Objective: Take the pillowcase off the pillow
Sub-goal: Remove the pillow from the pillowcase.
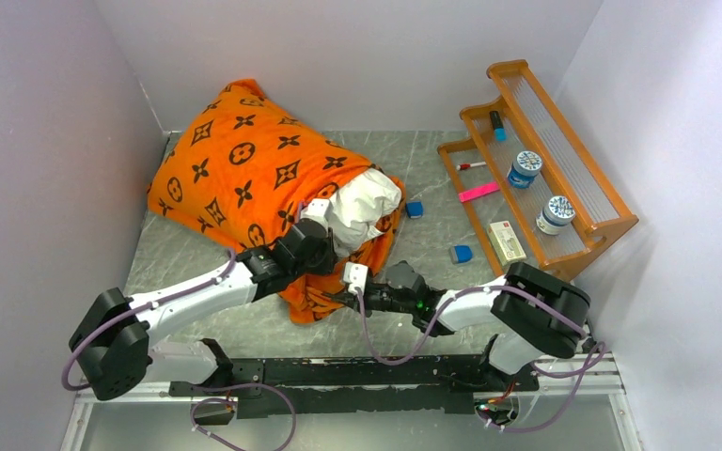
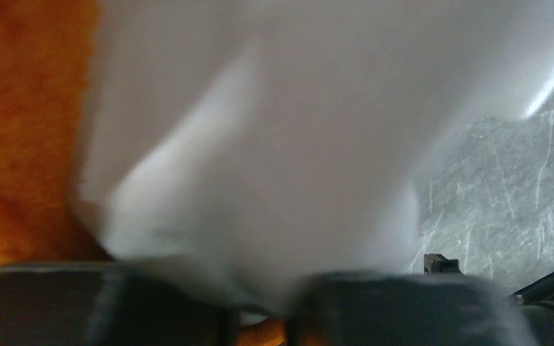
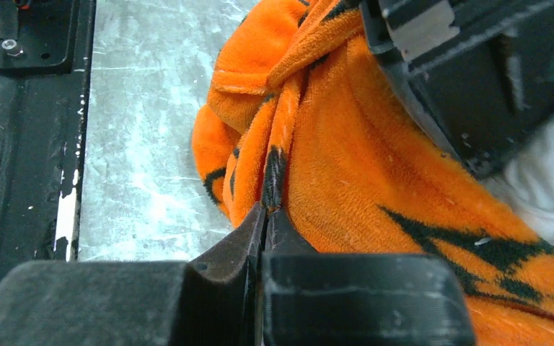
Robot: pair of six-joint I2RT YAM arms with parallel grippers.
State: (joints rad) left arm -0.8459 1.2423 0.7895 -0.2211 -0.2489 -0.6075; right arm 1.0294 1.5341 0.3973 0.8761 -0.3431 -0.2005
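fingers of the right claw (image 3: 265, 216) are pressing tightly together, pinching a twisted fold of the pillowcase (image 3: 375, 166) right at their tips. the orange cloth with its dark brown motifs is running away from the pinch in a bunched ridge. seen from above, this claw (image 1: 355, 280) is sitting at the near hem of the pillowcase (image 1: 244, 160), just in front of its open mouth.

the left claw (image 2: 263, 306) is gripping the pillow (image 2: 274, 144). white cloth is bulging over both dark fingers and running down into the narrow gap between them, though the wrist view is blurred. from above, the left claw (image 1: 322, 224) is reaching into the open mouth, where the white pillow (image 1: 368, 199) is poking out.

most of the pillow is lying covered inside the pillowcase. the bundle is resting on the grey marbled table (image 1: 432, 282), stretching from the far left corner toward the middle.

toward the right edge, a blue block (image 1: 415, 209) is lying just beside the pillow, and a second blue block (image 1: 462, 253) is lying nearer the rack (image 1: 611, 225). this stepped wooden rack is standing at the far right corner, holding two round tins (image 1: 525, 169), a pink marker (image 1: 478, 193) and a small white box (image 1: 506, 241).
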